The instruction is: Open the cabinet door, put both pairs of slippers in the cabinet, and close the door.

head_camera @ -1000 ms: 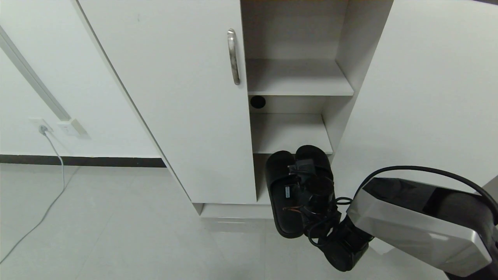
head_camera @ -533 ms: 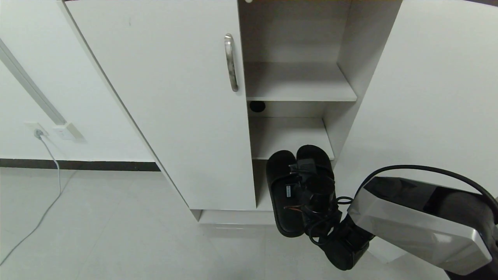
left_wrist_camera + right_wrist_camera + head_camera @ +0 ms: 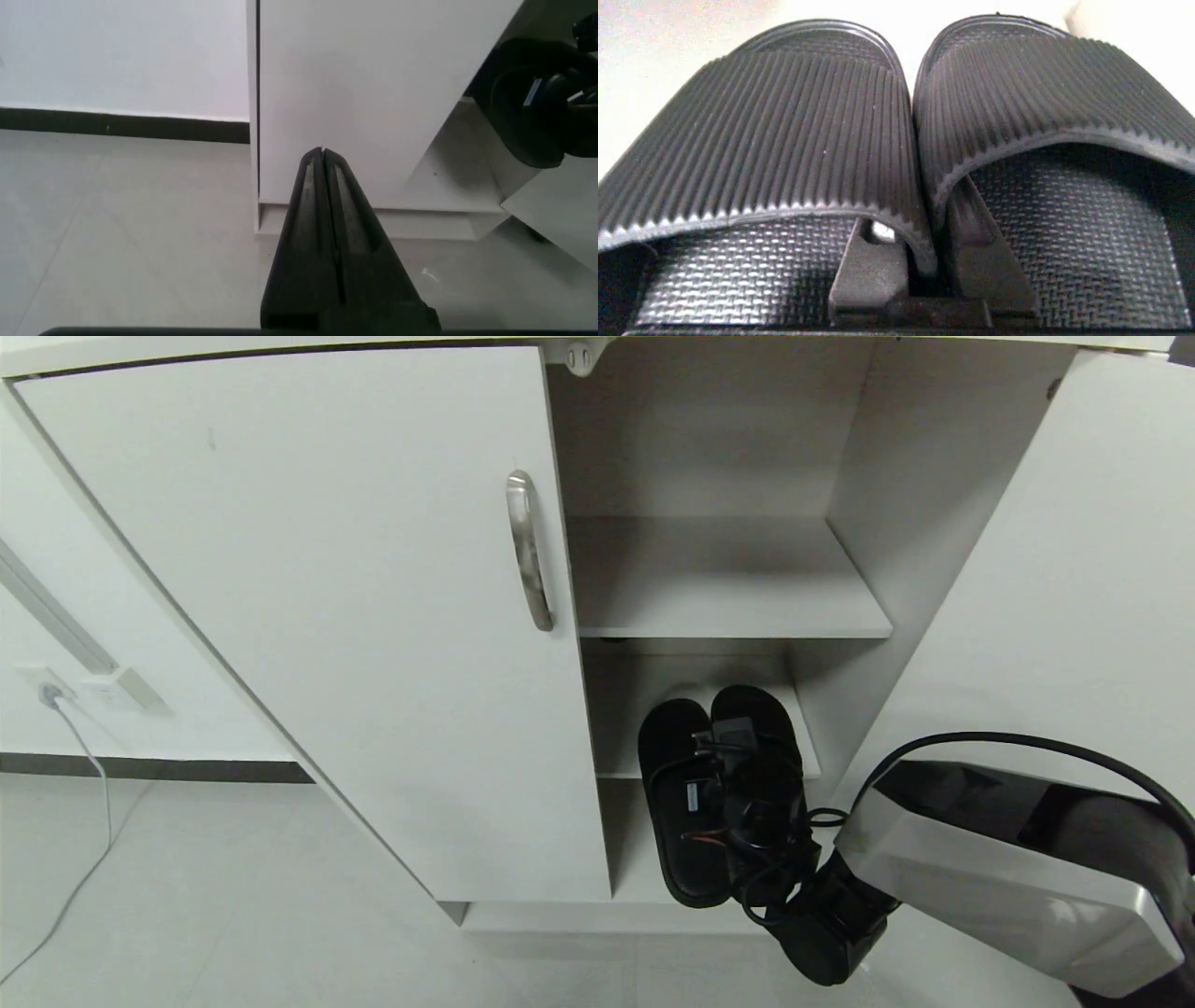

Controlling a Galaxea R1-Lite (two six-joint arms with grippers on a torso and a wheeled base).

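The right gripper (image 3: 726, 756) is clamping the pair of black slippers (image 3: 674, 756), its jaws closed narrowly on the two inner strap edges where the slippers are meeting. The slippers are lying side by side and touching, soles down, toes pointing away from the gripper toward the cabinet (image 3: 896, 523) and heels trailing back past the wrist. They are hanging off the floor at the open right half of the cabinet, level with the lower shelf (image 3: 616, 747) and below the upper shelf (image 3: 719, 588); whether the toes are already crossing the cabinet's front edge cannot be told.

The head view is giving the setting: the left-hand door (image 3: 327, 616) is standing shut with its metal handle (image 3: 528, 551), and the right-hand door (image 3: 1083, 597) is swung open just beside the arm. The right wrist view is giving the grip itself: two dark fingers (image 3: 868, 275) are pressing together under the ribbed straps (image 3: 785, 131), pinching both inner edges between them. The left wrist view is showing the left gripper (image 3: 322, 163), fingers pressed together on nothing, hanging low above the floor (image 3: 112, 233) before the shut door, with a slipper heel (image 3: 537, 103) off to one side.
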